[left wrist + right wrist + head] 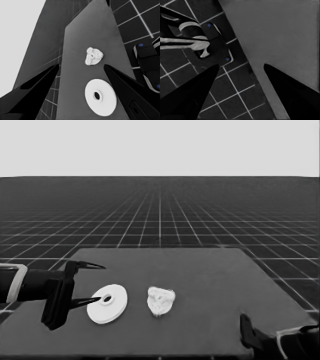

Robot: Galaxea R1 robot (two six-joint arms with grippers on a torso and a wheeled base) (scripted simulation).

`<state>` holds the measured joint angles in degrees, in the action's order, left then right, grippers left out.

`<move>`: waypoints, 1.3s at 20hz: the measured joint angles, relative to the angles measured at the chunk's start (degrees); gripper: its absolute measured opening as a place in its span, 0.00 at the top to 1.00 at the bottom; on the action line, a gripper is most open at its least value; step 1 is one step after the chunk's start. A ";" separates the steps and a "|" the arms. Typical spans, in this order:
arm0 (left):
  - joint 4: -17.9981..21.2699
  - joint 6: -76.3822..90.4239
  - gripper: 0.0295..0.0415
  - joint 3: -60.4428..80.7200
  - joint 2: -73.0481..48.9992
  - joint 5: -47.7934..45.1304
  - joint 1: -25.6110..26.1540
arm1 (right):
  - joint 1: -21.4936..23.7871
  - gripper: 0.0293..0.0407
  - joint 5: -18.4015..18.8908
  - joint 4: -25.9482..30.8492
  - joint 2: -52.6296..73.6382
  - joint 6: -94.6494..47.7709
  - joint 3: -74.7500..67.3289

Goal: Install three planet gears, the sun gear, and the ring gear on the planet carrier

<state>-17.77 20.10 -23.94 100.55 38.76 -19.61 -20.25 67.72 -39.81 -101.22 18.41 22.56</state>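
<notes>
Dark, flat table (210,285) w/ straight edges, set on a dark floor (160,215) ruled w/ pale grid lines running to the horizon; pale blank band (160,147) above that.

Landmark: larger round part (107,303), flat on the table, small dark centre hole in a raised hub.

Just right of it, apart from it: white clump (161,300), i.e. smaller round part w/ gears on top. Teeth visible round its edge in left wrist view; gear count impossible to tell.

At its left: left gripper (96,282), arm in from the picture's left edge. Fingers spread wide, nothing between them. Near fingertip at about the disc's hub in head view; contact impossible to tell. Far fingertip well beyond the disc.

Well right of it, at the table's near right corner: right gripper (241,66), parked. Fingers wide apart, holding nothing; table edge and floor grid between them. Dark machinery (213,47) w/ pale bands and blue lights past that edge.
</notes>
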 joint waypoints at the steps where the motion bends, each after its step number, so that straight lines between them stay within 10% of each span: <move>1: -27.44 -27.81 0.18 -3.83 7.34 22.62 10.20 | -0.03 0.19 -0.04 -0.07 0.18 -0.13 -0.17; 2: -23.87 -56.03 0.07 -11.10 18.43 46.06 13.39 | -0.05 0.19 -0.07 -0.10 0.28 -0.20 -0.27; 3: -10.32 -71.50 0.10 -21.82 25.34 51.49 13.93 | -0.06 0.19 -0.09 -0.13 0.34 -0.24 -0.32; 5: 4.12 -80.18 0.22 -37.52 30.55 49.24 14.99 | -0.07 0.19 -0.10 -0.15 0.39 -0.29 -0.38; 7: 9.29 -81.16 0.25 -44.73 32.56 48.20 15.58 | -0.07 0.19 -0.10 -0.16 0.41 -0.30 -0.39; 20: 2.04 -78.60 0.25 -55.71 36.63 41.17 27.93 | -0.08 0.19 -0.11 -0.16 0.42 -0.31 -0.40; 21: 2.03 -78.60 0.55 -55.73 36.63 41.15 27.95 | -0.08 0.19 -0.11 -0.16 0.42 -0.31 -0.40; 26: 2.02 -78.59 0.56 -55.75 36.64 41.14 27.94 | -0.08 0.19 -0.11 -0.16 0.42 -0.31 -0.40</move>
<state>-15.75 -58.49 -79.69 137.19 79.90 8.34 -20.32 67.61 -39.97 -100.80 18.10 22.16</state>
